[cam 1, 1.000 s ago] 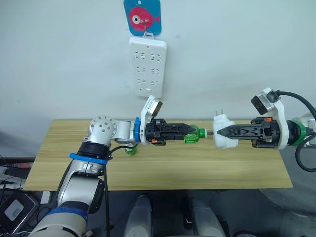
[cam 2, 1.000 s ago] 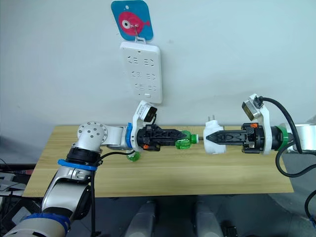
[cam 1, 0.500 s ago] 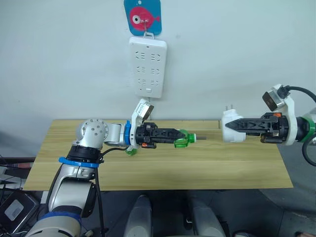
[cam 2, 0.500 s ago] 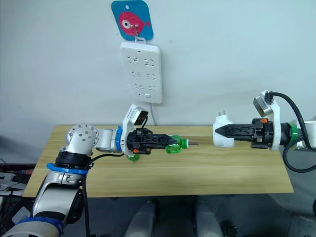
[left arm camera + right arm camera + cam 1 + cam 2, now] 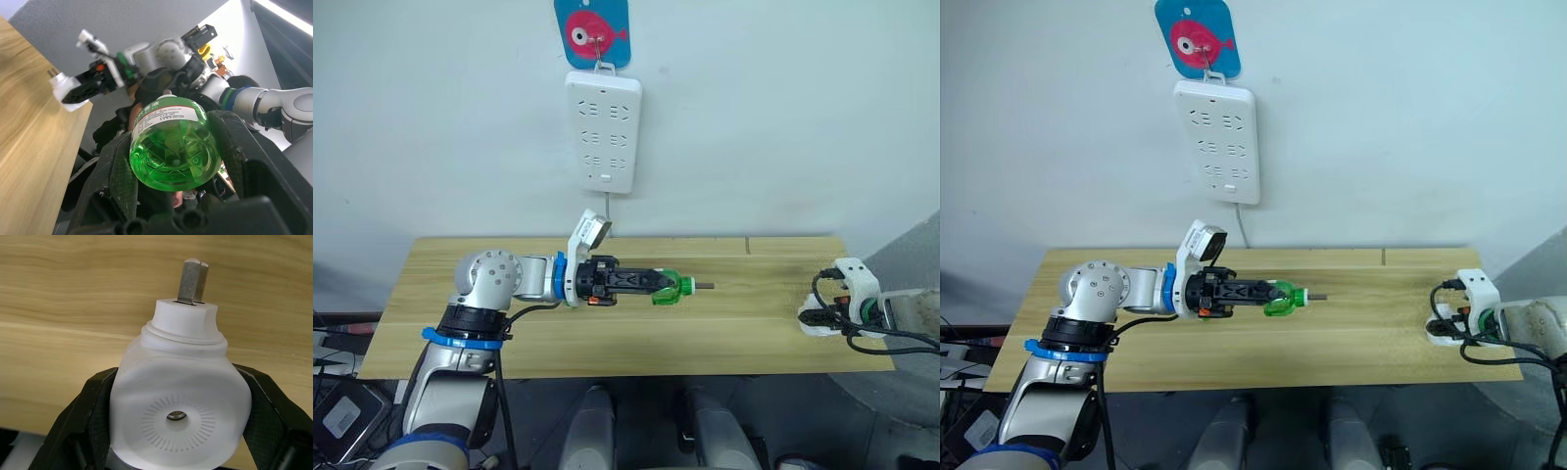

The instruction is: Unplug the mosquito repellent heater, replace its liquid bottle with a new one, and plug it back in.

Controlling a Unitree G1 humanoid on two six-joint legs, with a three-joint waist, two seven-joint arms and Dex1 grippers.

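Now separated: right hand [image 5: 171, 440] pulled well away toward surface [image 5: 705, 328] edge, clenched on mosquito repellent heater [image 5: 178, 401], prongs up. Left hand [image 5: 171, 166] drawn back too, gripping green bottle [image 5: 173, 142], wick pointing toward right hand. Old bottle looks out; next, set aside, fetch new one.

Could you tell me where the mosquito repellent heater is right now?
The heater is clamped in the right gripper at the table's right end, away from the green bottle in the left gripper.
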